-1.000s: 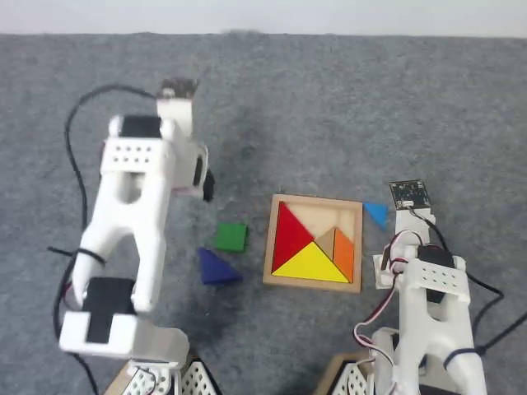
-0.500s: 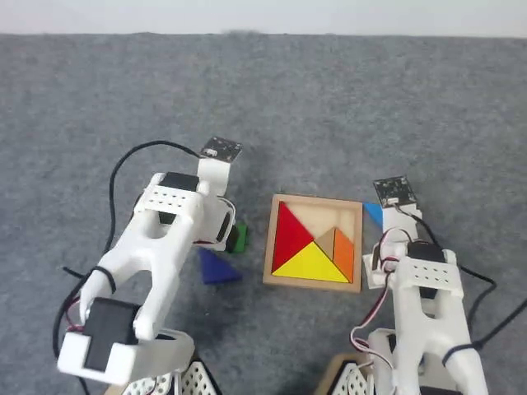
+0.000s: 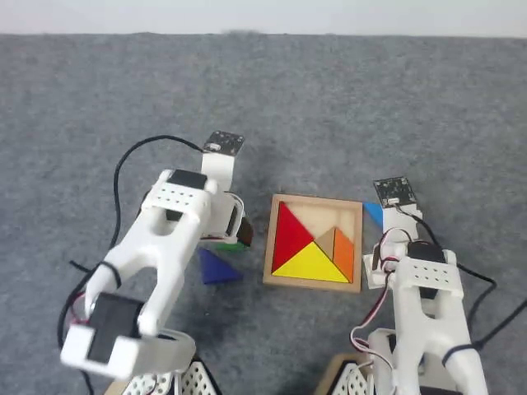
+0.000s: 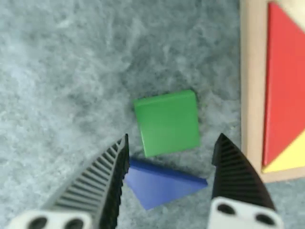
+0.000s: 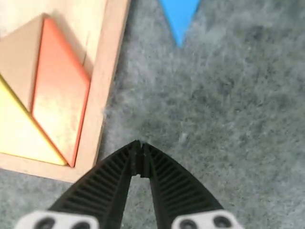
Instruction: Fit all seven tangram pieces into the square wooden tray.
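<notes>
The square wooden tray [image 3: 317, 200] holds a red triangle [image 3: 290, 233], a yellow triangle [image 3: 311, 265], a tan triangle [image 3: 327, 241] and an orange parallelogram [image 3: 343, 253]. Left of it on the carpet lie a green square [image 4: 167, 122] and a dark blue triangle [image 3: 216, 268]. My left gripper [image 4: 173, 139] is open, its fingers straddling the green square from above. A light blue triangle [image 5: 179, 14] lies just outside the tray's right rim [image 5: 107, 86]. My right gripper [image 5: 137, 145] is shut and empty, over the carpet beside that rim.
Grey carpet covers the whole table. The left arm [image 3: 165, 239] hides most of the green square in the high view. The right arm [image 3: 424, 288] stands close to the tray's right side. Cables trail at the left arm's base.
The left arm swung from the far left toward the tray and came down over the green square. The right arm shifted slightly left, then stayed still.
</notes>
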Action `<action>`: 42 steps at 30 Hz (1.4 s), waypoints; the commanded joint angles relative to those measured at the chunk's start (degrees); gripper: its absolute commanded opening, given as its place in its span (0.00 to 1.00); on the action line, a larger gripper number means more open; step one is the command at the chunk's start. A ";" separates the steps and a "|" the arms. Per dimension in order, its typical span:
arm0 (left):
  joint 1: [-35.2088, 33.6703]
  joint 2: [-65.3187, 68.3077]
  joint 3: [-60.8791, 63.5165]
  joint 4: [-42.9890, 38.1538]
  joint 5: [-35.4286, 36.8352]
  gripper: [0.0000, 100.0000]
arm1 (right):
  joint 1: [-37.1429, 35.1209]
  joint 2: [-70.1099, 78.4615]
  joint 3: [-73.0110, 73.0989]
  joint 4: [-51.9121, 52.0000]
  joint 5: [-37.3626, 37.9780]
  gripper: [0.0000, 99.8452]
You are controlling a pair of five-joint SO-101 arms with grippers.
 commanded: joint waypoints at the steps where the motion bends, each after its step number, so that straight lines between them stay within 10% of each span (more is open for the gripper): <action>1: -0.53 8.09 -6.90 -0.35 -0.79 0.27 | 0.48 -0.84 -0.18 -1.10 -0.70 0.01; 23: 0.53 13.63 -15.16 4.75 -5.63 0.10 | 0.48 -0.84 -0.18 -1.10 -0.70 0.01; 32: 11.78 14.07 -32.40 15.74 -4.22 0.09 | 2.07 -0.84 -0.18 -1.10 -0.70 0.01; 42: 24.62 14.33 -33.89 6.07 -8.18 0.10 | 2.68 -0.84 -0.09 -1.80 -0.70 0.01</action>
